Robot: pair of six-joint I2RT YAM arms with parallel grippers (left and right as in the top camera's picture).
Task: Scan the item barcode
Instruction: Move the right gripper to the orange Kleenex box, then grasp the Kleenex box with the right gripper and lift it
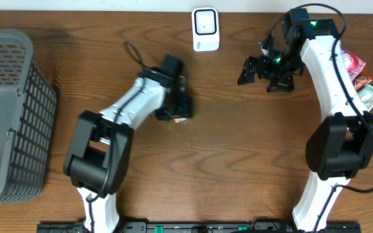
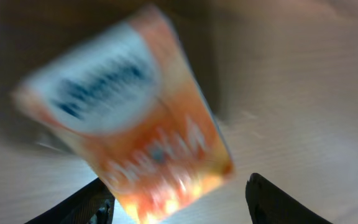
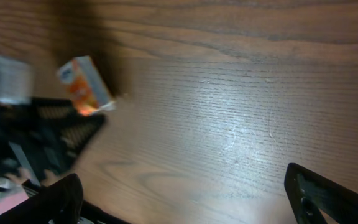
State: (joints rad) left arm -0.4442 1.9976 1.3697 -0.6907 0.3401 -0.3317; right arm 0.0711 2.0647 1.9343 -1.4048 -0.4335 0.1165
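1. The left gripper point(image 1: 177, 110) is reached out over the middle of the wooden table point(image 1: 232, 168), pointing down at a small orange box point(image 2: 135, 112).
2. In the left wrist view the box is badly blurred. It sits tilted, with its lower end between the 2 fingers point(image 2: 86, 205).
3. The left jaws stand partly apart. 1 finger looks close against the box's edge and the other is clear of it, so as far as I can make out the box is not clamped.
4. From overhead only a sliver of orange shows under the left gripper, well short of the white scanner point(image 1: 206, 29) at the table's far edge.
5. The right gripper point(image 1: 264, 68) hangs near the scanner's right side with its jaws spread wide and nothing between them.
6. The right wrist view shows bare wood below, with the orange box off to one side beside the dark bulk of the left arm.
7. A grey basket point(image 1: 11, 110) stands at the left edge.
8. A few snack packets point(image 1: 361, 81) lie at the right edge — partly behind the right arm.
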